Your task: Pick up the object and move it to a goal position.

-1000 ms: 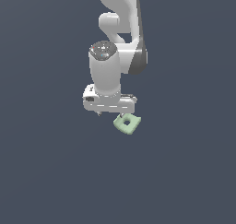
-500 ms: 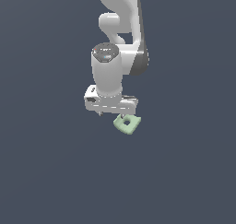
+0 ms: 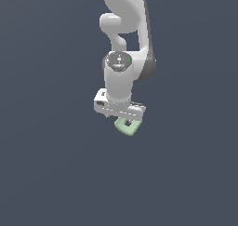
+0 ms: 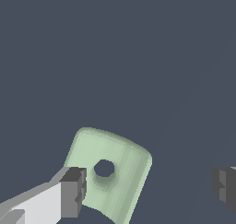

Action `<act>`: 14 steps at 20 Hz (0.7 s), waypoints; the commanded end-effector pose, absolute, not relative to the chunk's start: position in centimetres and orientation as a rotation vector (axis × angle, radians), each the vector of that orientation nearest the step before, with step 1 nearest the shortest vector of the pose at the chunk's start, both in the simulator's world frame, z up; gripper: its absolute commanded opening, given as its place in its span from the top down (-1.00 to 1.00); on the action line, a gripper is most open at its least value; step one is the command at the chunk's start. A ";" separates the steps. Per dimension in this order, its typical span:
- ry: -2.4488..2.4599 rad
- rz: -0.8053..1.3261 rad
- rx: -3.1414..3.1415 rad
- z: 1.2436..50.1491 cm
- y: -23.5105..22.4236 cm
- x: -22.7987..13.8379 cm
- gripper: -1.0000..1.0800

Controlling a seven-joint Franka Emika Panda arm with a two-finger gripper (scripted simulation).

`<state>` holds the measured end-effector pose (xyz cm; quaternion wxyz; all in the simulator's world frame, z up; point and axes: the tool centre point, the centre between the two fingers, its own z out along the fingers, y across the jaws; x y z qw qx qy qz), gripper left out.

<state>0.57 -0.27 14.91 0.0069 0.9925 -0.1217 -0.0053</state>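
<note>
The object is a small pale green squarish block with rounded corners and a hole through its middle, lying flat on the dark grey surface. In the exterior view the object shows only partly, peeking out beneath the white hand. My gripper hangs above and off to one side of it. The wrist view shows the gripper open wide, one dark fingertip at the block's edge, the other fingertip well away from it. Nothing is held.
The white arm rises from the hand toward the top of the exterior view. A plain dark grey floor surrounds the block on every side.
The hand has shifted toward the exterior view's right and down, now covering more of the block. The block itself has stayed put.
</note>
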 end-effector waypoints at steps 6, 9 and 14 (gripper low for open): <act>-0.556 -0.036 3.043 12.6 2.6 0.3 -1.00; -0.625 -0.040 3.014 11.6 3.8 0.2 -1.00; -0.736 -0.041 2.961 10.1 5.7 -0.2 -1.00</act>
